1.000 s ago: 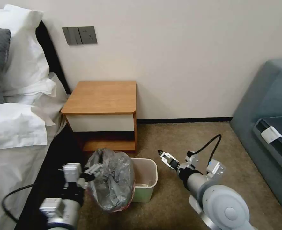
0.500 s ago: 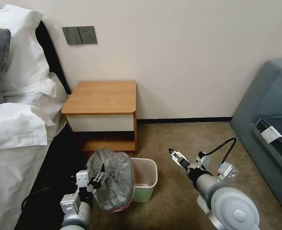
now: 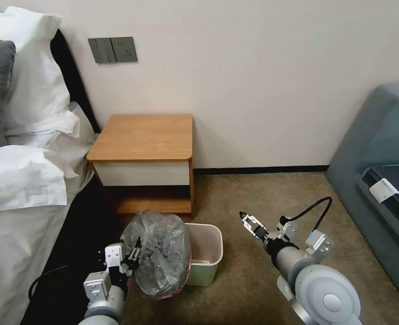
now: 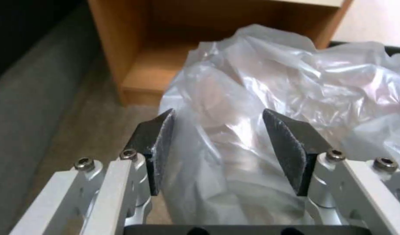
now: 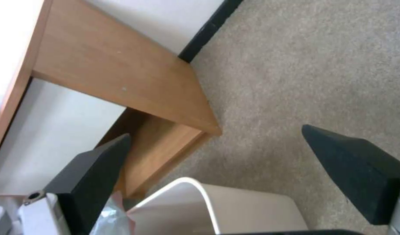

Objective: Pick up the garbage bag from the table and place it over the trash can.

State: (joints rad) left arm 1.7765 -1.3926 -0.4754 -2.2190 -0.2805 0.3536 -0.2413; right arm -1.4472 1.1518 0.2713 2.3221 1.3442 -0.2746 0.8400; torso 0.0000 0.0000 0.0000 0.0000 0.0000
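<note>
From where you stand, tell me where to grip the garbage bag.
Grip the bunched fold on the garbage bag side facing the left gripper, whose open jaws already straddle it. Come from the bed side; the trash can blocks the other.

My head camera looks forward and down from well back at the bench (image 3: pixel 145 137), trash can (image 3: pixel 206 253) and wall. My left wrist camera sits close against the garbage bag (image 4: pixel 261 107); my right wrist camera looks down on bench and can, and all views share the bench.

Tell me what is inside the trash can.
The trash can shows a bare cream inner wall on its right side. The garbage bag drapes over its left side and hides that part and most of the floor of the can.
</note>
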